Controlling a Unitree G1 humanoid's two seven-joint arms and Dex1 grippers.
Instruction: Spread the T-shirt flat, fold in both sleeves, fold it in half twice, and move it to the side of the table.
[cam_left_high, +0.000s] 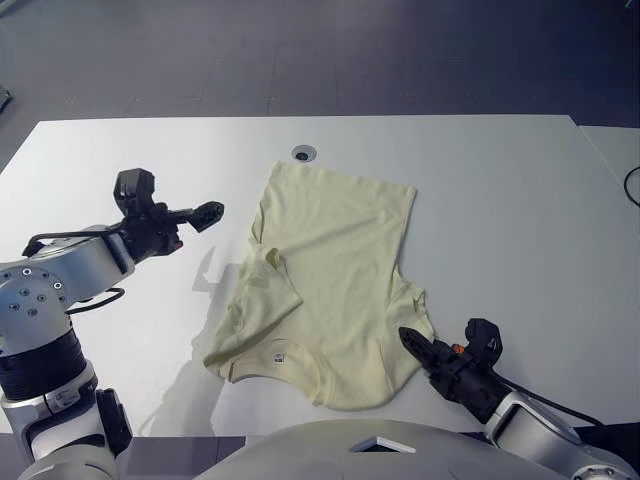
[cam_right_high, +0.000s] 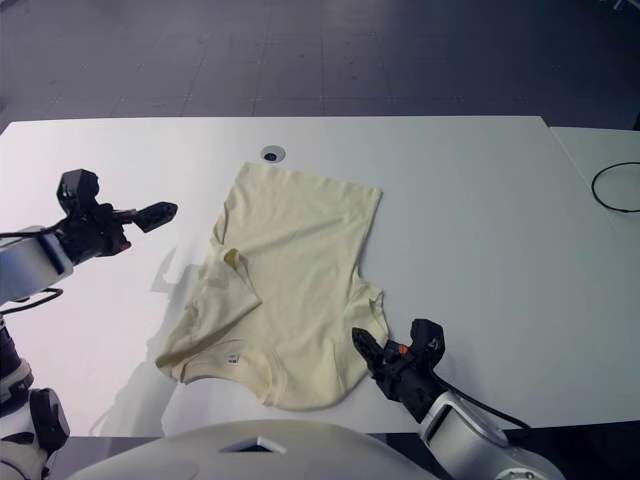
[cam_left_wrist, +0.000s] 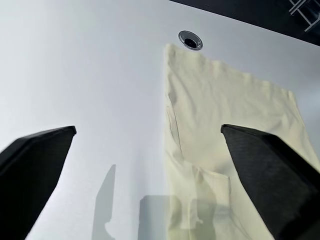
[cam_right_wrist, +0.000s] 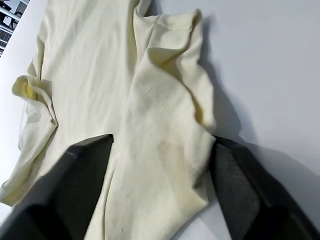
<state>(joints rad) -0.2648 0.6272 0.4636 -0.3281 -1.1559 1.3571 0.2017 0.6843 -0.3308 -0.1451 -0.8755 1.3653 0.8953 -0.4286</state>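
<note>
My open right pincer (cam_left_high: 412, 342) is nearest, maybe touching the T-shirt (cam_left_high: 340, 270), which stretches toward eleven o'clock; left pincer (cam_left_wrist: 148, 130) open too

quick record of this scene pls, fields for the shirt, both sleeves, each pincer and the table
T-shirt: pale yellow, collar toward the robot, hem at the far side, not fully flat
left-side sleeve: turned in over the body
right-side sleeve: bunched at the shirt's edge
left pincer: open, raised beside the shirt's left edge, holding nothing
right pincer: open, low at the shirt's near right corner, cloth between its fingers
table: white, with a round cable hole just beyond the hem
</note>
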